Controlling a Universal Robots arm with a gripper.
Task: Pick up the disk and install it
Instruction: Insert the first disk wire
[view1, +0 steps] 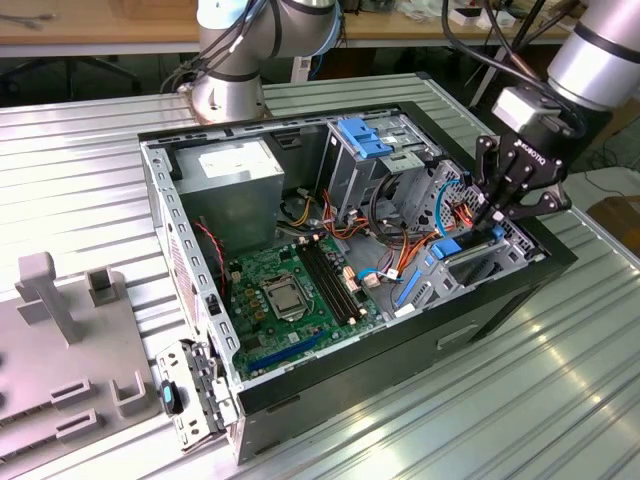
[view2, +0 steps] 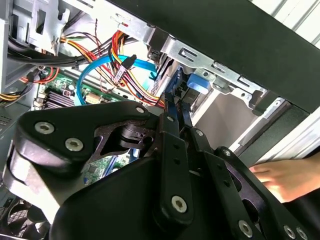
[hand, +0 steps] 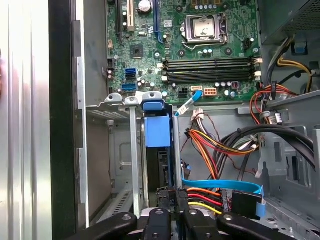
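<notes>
Inside the case (view1: 350, 375), the disk (hand: 157, 132) is pinched in the pincer (hand: 173, 196); likely stiff and breakable, best held by its blue sides.

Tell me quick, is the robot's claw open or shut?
Gripper: shut on the disk, which stands on edge in the computer case's drive bay.

I log white lettering on the body of the gripper (view1: 488, 228), right of frame in the exterior view. The white label (view1: 233, 162) on the power supply (view1: 235, 212), upper centre-left, carries print I cannot make out.
</notes>
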